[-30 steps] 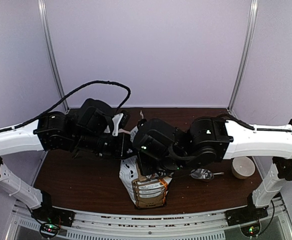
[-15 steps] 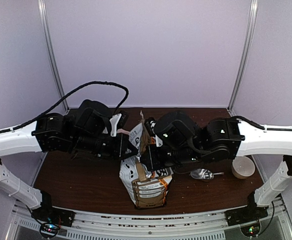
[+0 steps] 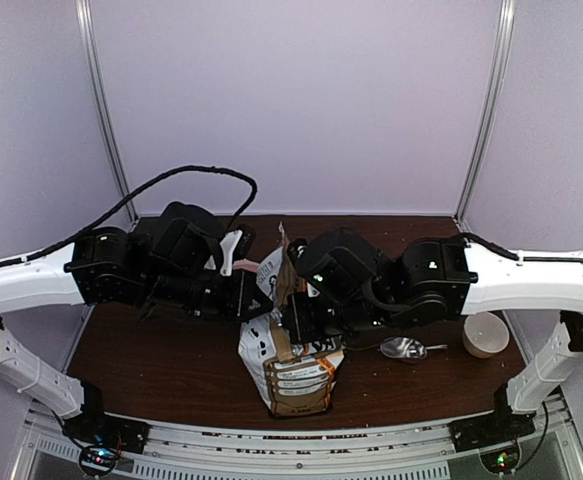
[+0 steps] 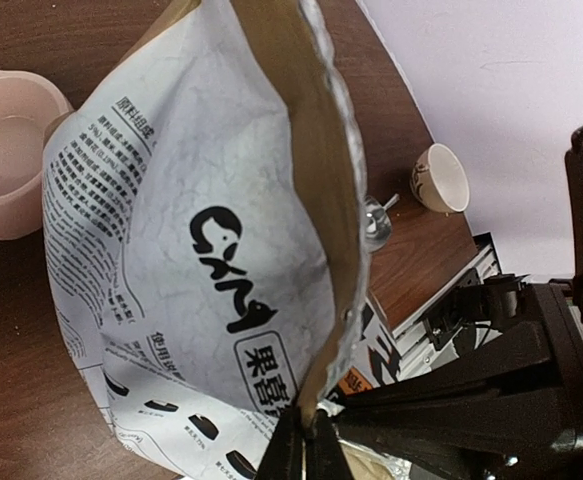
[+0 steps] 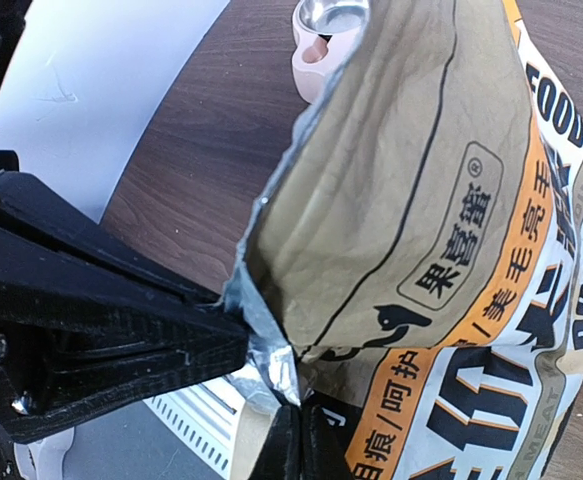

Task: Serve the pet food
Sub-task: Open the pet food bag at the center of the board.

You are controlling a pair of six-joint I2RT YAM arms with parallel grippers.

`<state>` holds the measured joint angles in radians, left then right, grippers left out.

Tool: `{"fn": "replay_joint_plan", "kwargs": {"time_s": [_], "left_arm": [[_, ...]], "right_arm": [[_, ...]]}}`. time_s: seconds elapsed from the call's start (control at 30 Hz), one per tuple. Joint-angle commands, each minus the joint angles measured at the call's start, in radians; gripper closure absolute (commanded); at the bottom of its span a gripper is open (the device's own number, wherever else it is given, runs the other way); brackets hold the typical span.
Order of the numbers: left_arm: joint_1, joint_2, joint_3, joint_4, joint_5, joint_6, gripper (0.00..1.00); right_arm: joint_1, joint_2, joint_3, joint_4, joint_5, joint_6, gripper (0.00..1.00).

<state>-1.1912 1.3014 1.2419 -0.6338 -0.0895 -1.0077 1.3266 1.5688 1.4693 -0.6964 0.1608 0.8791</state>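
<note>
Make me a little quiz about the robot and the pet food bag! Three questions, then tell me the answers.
1. True or false: the right gripper holds the metal scoop.
2. What do both grippers pinch? A the bag by its top edge; B the pink feeder; C the scoop.
3. Fill in: the scoop lies between the bag and a white ____.
Key: 1 false, it lies on the table. 2 A, the left gripper and the right each grip an edge. 3 cup.

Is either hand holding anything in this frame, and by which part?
Both are. The left hand and the right hand each pinch the top rim of the bag, close together at its mouth.
</note>
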Motion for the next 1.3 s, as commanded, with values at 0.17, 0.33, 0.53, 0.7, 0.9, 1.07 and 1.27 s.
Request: {"fn": "replay_joint_plan", "kwargs": {"time_s": [0.17,0.33,0.53,0.7,0.9,1.07,1.27], "left_arm": [[0.027,-0.017,-0.015,-0.135,-0.066,0.022,1.0],[0.027,-0.046,-0.046,-0.062,-0.052,0.045,1.0],[0.027,-0.055,-0.057,-0.017,-0.016,0.057,1.0],[0.027,-0.051,-0.064,0.027,0.016,0.07,1.0],[0.027,-0.049,-0.064,0.058,0.042,0.086,1.0],[0.027,-0.038,-0.06,0.068,0.062,0.095,1.0],[0.028,-0.031,-0.047,0.074,0.071,0.11,1.0]], "right_arm": [[-0.022,-0.013,-0.004,-0.166,0.102,-0.005,1.0],[-0.052,-0.127,-0.083,0.05,-0.069,-0.031,0.9],[-0.11,-0.191,-0.131,0.196,-0.227,-0.007,0.71],[-0.134,-0.169,-0.119,0.243,-0.287,-0.003,0.68],[-0.145,-0.122,-0.123,0.271,-0.317,-0.002,0.7],[-0.149,-0.101,-0.121,0.293,-0.335,-0.006,0.71],[-0.161,-0.082,-0.127,0.282,-0.321,0.006,0.77]]}}
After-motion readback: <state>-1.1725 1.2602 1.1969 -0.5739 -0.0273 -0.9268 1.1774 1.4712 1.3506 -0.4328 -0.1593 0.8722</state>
